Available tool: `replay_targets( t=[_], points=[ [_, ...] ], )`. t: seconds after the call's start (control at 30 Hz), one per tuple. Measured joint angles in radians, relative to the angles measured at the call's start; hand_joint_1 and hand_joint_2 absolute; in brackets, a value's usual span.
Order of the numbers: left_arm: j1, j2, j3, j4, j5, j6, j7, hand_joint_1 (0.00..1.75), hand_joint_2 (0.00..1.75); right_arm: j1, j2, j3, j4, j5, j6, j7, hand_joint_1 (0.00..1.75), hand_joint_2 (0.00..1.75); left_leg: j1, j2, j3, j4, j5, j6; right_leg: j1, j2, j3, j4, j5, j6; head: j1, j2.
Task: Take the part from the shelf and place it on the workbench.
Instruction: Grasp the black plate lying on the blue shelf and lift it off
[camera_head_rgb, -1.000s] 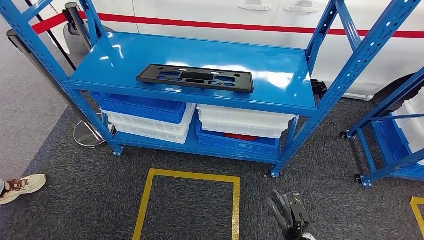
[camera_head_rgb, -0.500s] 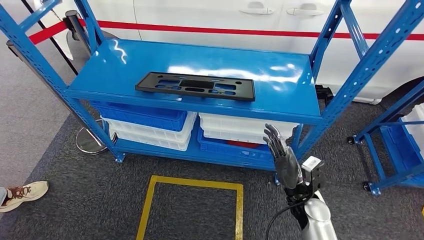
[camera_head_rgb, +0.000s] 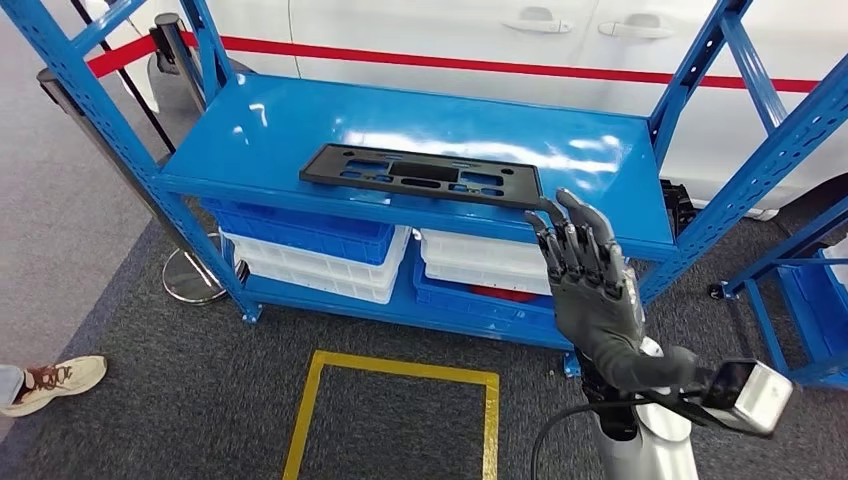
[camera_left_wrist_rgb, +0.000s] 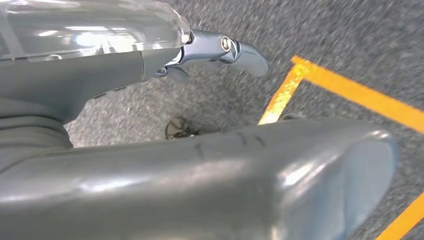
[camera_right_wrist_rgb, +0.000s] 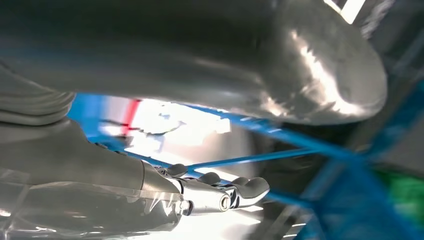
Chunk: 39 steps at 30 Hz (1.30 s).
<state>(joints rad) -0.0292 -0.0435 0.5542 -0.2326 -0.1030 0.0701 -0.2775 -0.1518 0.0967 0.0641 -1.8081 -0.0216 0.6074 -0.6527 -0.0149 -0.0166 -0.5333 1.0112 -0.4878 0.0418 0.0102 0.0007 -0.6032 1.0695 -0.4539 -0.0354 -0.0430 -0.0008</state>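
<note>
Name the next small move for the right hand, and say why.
Probably reach the right hand forward and a little leftward, onto the near right end of the black part. That hand is raised with its fingers apart and holds nothing, just short of the shelf, where the part lies flat and ungripped near the front edge.

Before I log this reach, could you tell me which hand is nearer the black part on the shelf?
Right hand, raised, open, at the black part's right end, not touching. Left hand hangs over the floor.
</note>
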Motion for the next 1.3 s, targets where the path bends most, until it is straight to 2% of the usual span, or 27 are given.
replay_targets(
  t=[0.03,0.07,0.17,0.2,0.27,0.3,0.33,0.37,0.4,0.47,0.5,0.53,0.6,0.67,0.73,0.8,0.83,0.87,0.9,0.93,1.0,1.03,1.1,1.17,1.2,1.23,1.3],
  points=[
    [-0.002,-0.002,0.004,0.002,-0.004,0.001,-0.001,0.00,0.00,-0.005,0.001,0.012,-0.029,-0.012,0.004,-0.007,0.00,0.00,0.001,0.000,-0.001,0.000,-0.001,-0.003,0.004,0.000,0.009,-0.023,0.003,-0.006,-0.001,0.000],
    [-0.004,-0.003,0.008,0.003,-0.008,0.001,-0.002,0.00,0.00,-0.009,0.001,0.026,-0.055,-0.023,0.003,-0.014,0.00,0.00,0.001,0.000,-0.003,-0.001,-0.001,-0.007,0.005,0.000,0.012,-0.034,0.001,-0.006,-0.002,0.000],
    [-0.007,-0.001,0.017,0.004,-0.021,-0.008,-0.004,0.00,0.00,-0.013,0.001,0.072,-0.121,-0.050,-0.018,-0.033,0.00,0.00,-0.002,0.004,-0.010,0.014,-0.018,-0.022,-0.008,-0.003,0.032,-0.075,0.003,-0.001,-0.003,0.000],
    [-0.008,-0.001,0.019,0.004,-0.025,-0.014,-0.004,0.00,0.00,-0.014,0.000,0.086,-0.136,-0.057,-0.027,-0.038,0.00,0.00,-0.001,0.005,-0.024,0.048,-0.038,-0.029,-0.015,-0.005,0.040,-0.086,0.006,0.001,-0.004,0.000],
    [-0.008,0.000,0.023,0.004,-0.028,-0.021,-0.004,0.00,0.00,-0.013,-0.001,0.107,-0.152,-0.064,-0.040,-0.041,0.00,0.00,0.011,0.007,-0.083,0.167,-0.093,-0.043,-0.018,-0.008,0.046,-0.092,0.005,0.002,-0.006,0.000],
    [-0.008,0.000,0.025,0.004,-0.029,-0.023,-0.004,0.00,0.00,-0.012,-0.002,0.115,-0.157,-0.066,-0.044,-0.040,0.00,0.00,0.019,0.008,-0.117,0.227,-0.111,-0.052,-0.020,-0.009,0.047,-0.092,0.004,0.003,-0.005,0.000],
    [-0.008,0.001,0.027,0.004,-0.030,-0.025,-0.004,0.00,0.00,-0.011,-0.003,0.121,-0.160,-0.067,-0.046,-0.040,0.00,0.00,0.027,0.009,-0.140,0.263,-0.114,-0.060,-0.022,-0.009,0.048,-0.091,0.001,0.006,-0.005,0.000],
    [-0.007,0.001,0.028,0.004,-0.031,-0.027,-0.004,0.00,0.00,-0.010,-0.005,0.127,-0.163,-0.068,-0.049,-0.040,0.00,0.00,0.034,0.009,-0.144,0.260,-0.095,-0.069,-0.026,-0.008,0.050,-0.089,-0.002,0.011,-0.005,0.000],
    [-0.007,0.001,0.029,0.004,-0.033,-0.028,-0.004,0.00,0.00,-0.009,-0.007,0.132,-0.164,-0.070,-0.051,-0.040,0.00,0.00,0.041,0.011,-0.127,0.214,-0.058,-0.076,-0.031,-0.008,0.053,-0.084,-0.007,0.017,-0.005,0.000],
    [-0.008,0.001,0.032,0.005,-0.036,-0.032,-0.003,0.00,0.00,-0.009,-0.011,0.141,-0.167,-0.075,-0.055,-0.040,0.00,0.00,0.048,0.014,-0.067,0.079,0.007,-0.089,-0.037,-0.007,0.057,-0.070,-0.021,0.035,-0.007,0.000],
    [-0.009,0.001,0.033,0.006,-0.037,-0.033,-0.003,0.00,0.00,-0.009,-0.013,0.144,-0.167,-0.077,-0.058,-0.040,0.00,0.00,0.049,0.014,-0.045,0.034,0.020,-0.086,-0.037,-0.006,0.057,-0.063,-0.026,0.043,-0.008,0.000],
    [-0.010,0.000,0.034,0.007,-0.037,-0.034,-0.002,0.00,0.00,-0.009,-0.015,0.147,-0.168,-0.079,-0.060,-0.040,0.00,0.00,0.047,0.013,-0.036,0.014,0.020,-0.079,-0.035,-0.006,0.056,-0.059,-0.030,0.050,-0.008,0.000],
    [-0.010,0.000,0.035,0.008,-0.038,-0.035,-0.001,0.00,0.00,-0.008,-0.018,0.152,-0.170,-0.080,-0.063,-0.040,0.00,0.00,0.042,0.011,-0.036,0.014,0.014,-0.057,-0.035,-0.005,0.056,-0.061,-0.029,0.060,-0.008,0.000],
    [-0.008,0.000,0.036,0.008,-0.038,-0.035,-0.001,0.00,0.00,-0.009,-0.021,0.154,-0.172,-0.081,-0.065,-0.040,0.00,0.00,0.042,0.011,-0.030,0.008,0.015,-0.039,-0.039,-0.005,0.054,-0.049,-0.042,0.070,-0.007,0.000],
    [-0.009,0.000,0.036,0.008,-0.040,-0.035,0.000,0.00,0.00,-0.009,-0.024,0.157,-0.173,-0.080,-0.068,-0.040,0.00,0.00,0.041,0.011,-0.023,0.002,0.014,-0.025,-0.040,-0.005,0.011,0.042,-0.089,0.074,-0.006,0.000],
    [-0.009,0.000,0.037,0.008,-0.042,-0.035,0.000,0.00,0.00,-0.006,-0.028,0.159,-0.173,-0.078,-0.070,-0.040,0.00,0.00,0.035,0.011,-0.019,0.002,0.009,-0.016,-0.038,-0.004,-0.071,0.185,-0.141,0.074,-0.005,0.000],
    [-0.009,0.000,0.037,0.008,-0.042,-0.035,0.000,0.00,0.00,-0.005,-0.029,0.159,-0.173,-0.077,-0.071,-0.040,0.00,0.00,0.032,0.010,-0.016,0.002,0.006,-0.013,-0.037,-0.004,-0.102,0.230,-0.146,0.072,-0.005,0.000],
    [-0.009,0.000,0.037,0.008,-0.042,-0.035,0.001,0.00,0.00,-0.004,-0.031,0.160,-0.173,-0.077,-0.071,-0.040,0.00,0.00,0.028,0.009,-0.011,0.002,0.002,-0.012,-0.034,-0.004,-0.116,0.238,-0.130,0.068,-0.005,0.000],
    [-0.008,0.000,0.037,0.008,-0.042,-0.035,0.001,0.00,0.00,-0.004,-0.032,0.160,-0.173,-0.077,-0.072,-0.040,0.00,0.00,0.024,0.007,-0.003,0.002,-0.004,-0.011,-0.030,-0.004,-0.108,0.203,-0.092,0.060,-0.005,0.000],
    [-0.008,0.000,0.037,0.008,-0.043,-0.036,0.001,0.00,0.00,-0.004,-0.033,0.161,-0.172,-0.077,-0.076,-0.040,0.00,0.00,0.020,0.005,0.006,0.001,-0.010,-0.011,-0.025,-0.003,-0.084,0.137,-0.044,0.049,-0.005,0.000],
    [-0.009,-0.003,0.037,0.010,-0.044,-0.038,0.001,0.00,0.00,-0.004,-0.036,0.163,-0.170,-0.077,-0.088,-0.040,0.00,0.00,0.016,0.002,0.020,-0.001,-0.022,-0.015,-0.014,-0.001,-0.030,0.016,0.016,0.026,-0.007,0.000],
    [-0.010,-0.004,0.037,0.010,-0.045,-0.038,0.000,0.00,0.00,-0.003,-0.039,0.165,-0.167,-0.077,-0.094,-0.040,0.00,0.00,0.016,0.002,0.022,-0.002,-0.026,-0.018,-0.009,-0.001,-0.015,-0.018,0.021,0.018,-0.008,0.000],
    [-0.012,-0.005,0.039,0.011,-0.046,-0.039,0.000,0.00,0.00,-0.002,-0.045,0.169,-0.162,-0.076,-0.103,-0.040,0.00,0.00,0.018,0.003,0.025,-0.007,-0.030,-0.028,-0.004,0.000,-0.007,-0.040,0.012,0.013,-0.009,0.000],
    [-0.013,-0.004,0.040,0.011,-0.047,-0.041,-0.001,0.00,0.00,-0.001,-0.049,0.174,-0.158,-0.077,-0.105,-0.040,0.00,0.00,0.017,0.006,0.029,-0.005,-0.039,-0.038,-0.012,-0.001,0.010,-0.063,0.009,0.012,-0.009,0.000],
    [-0.013,-0.003,0.041,0.011,-0.047,-0.041,-0.001,0.00,0.00,-0.001,-0.050,0.176,-0.156,-0.077,-0.106,-0.040,0.00,0.00,0.016,0.008,0.021,0.018,-0.053,-0.042,-0.017,-0.002,0.023,-0.075,0.009,0.012,-0.010,0.000],
    [-0.013,-0.003,0.041,0.011,-0.048,-0.041,-0.001,0.00,0.00,0.000,-0.050,0.179,-0.153,-0.076,-0.106,-0.040,0.00,0.00,0.017,0.009,0.000,0.064,-0.074,-0.047,-0.021,-0.004,0.035,-0.085,0.007,0.011,-0.010,0.000],
    [-0.012,-0.003,0.042,0.011,-0.048,-0.041,-0.001,0.00,0.00,0.001,-0.052,0.184,-0.145,-0.071,-0.108,-0.040,0.00,0.00,0.023,0.010,-0.082,0.202,-0.118,-0.055,-0.020,-0.007,0.051,-0.089,-0.003,0.009,-0.011,0.000]
  ],
)
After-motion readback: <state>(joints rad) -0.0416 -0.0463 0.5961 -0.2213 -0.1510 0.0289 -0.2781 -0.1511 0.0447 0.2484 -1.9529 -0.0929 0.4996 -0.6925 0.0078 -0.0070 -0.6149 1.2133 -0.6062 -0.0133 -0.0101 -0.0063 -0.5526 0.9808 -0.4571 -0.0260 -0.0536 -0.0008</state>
